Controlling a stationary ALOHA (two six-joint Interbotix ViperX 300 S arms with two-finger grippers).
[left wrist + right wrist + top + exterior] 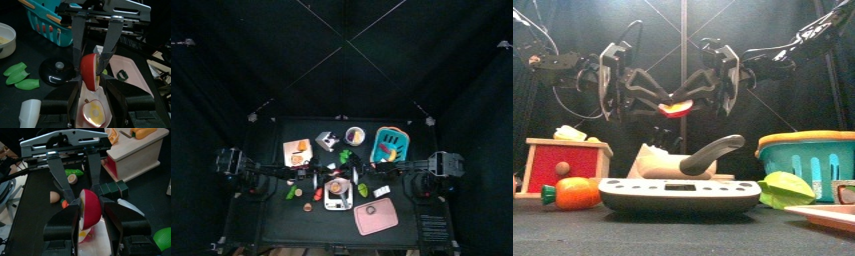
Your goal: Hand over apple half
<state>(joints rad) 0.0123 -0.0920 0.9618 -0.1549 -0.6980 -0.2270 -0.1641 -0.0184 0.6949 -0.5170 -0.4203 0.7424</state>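
The apple half (675,108) hangs in the air above the middle of the table (593,235), over the scale (680,192). The right gripper (92,215) appears clamped on it, and the left gripper (93,95) stands wide open with its jaws either side of the same piece. If the right lets go before the left has squeezed onto that smooth, rounded skin, I reckon the piece slips out and drops onto the scale; both pinching off-centre could also twist it loose.
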